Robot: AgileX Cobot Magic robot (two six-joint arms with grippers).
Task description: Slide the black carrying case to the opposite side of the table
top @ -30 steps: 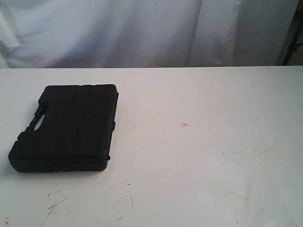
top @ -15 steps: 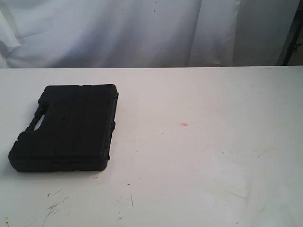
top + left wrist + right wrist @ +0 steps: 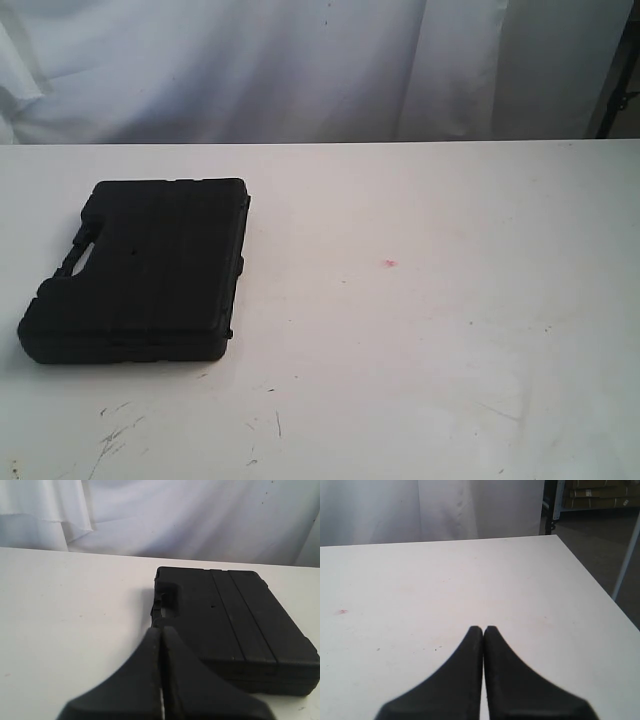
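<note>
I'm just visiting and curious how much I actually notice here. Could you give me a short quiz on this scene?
1. True or false: in the exterior view, the black carrying case lies on the left part of the table.
2. Pick one: the left gripper is A) wide open, B) shut on nothing, C) shut on the case.
3. Fill in: the small mark near the table's middle is ___ in colour.

Key: 1 true; 2 B; 3 red.
</note>
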